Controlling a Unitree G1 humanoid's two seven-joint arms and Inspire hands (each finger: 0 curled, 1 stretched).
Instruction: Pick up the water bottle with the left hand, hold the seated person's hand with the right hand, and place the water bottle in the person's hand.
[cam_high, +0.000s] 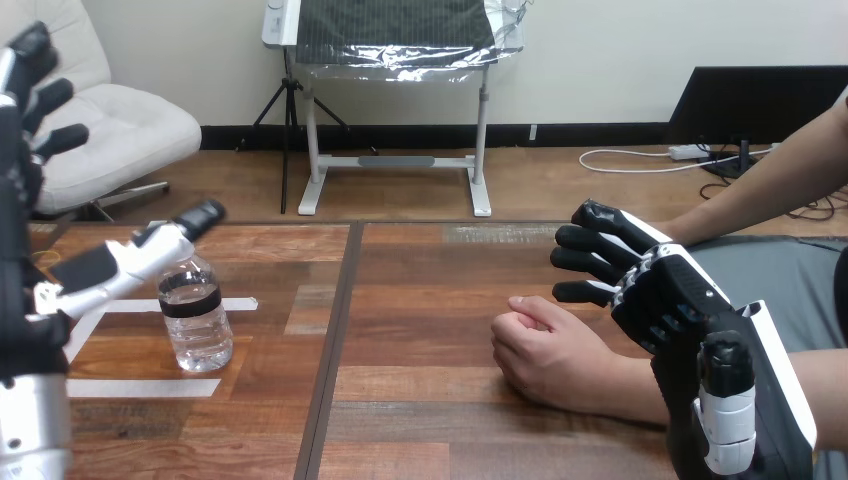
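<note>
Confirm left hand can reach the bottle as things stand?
Likely yes. The left hand is open right beside the bottle, its thumb crossing the bottle's top, and nothing stands between them.

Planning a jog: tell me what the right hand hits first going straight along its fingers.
Probably nothing: the right hand points left over bare table, seemingly passing beyond the person's hand, though depth is unclear.
</note>
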